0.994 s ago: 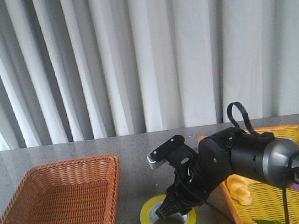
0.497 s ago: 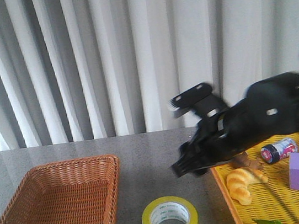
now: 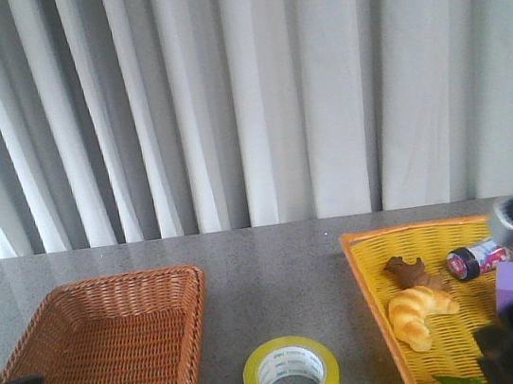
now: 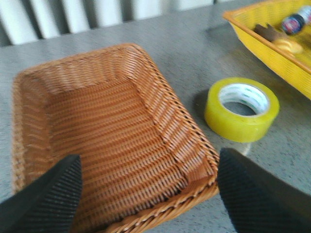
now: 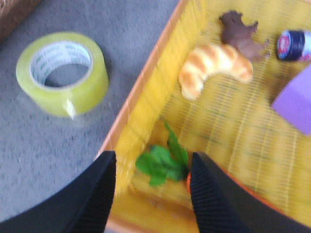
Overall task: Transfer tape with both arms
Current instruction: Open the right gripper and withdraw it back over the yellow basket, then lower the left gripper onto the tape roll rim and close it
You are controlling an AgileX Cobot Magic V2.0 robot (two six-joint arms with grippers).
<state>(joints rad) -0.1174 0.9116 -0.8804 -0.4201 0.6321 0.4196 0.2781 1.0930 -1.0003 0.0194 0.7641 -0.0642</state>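
Retreating from above the roll, the right gripper point(image 5: 150, 187) is now hanging open and empty over the yellow tray's point(image 3: 369, 281) edge. Left gripper point(image 4: 148, 187), open and empty over the brown wicker basket point(image 4: 97, 131), is sitting nearer the flat-lying translucent yellow packing tape roll point(image 3: 291, 374), between basket and tray.

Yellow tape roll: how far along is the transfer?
Done: the translucent yellow packing tape roll lies flat on the grey table, between the brown wicker basket and the yellow tray. In hand: nothing; the left gripper and right gripper are open. Left: the left pickup, presumably into the wicker basket.
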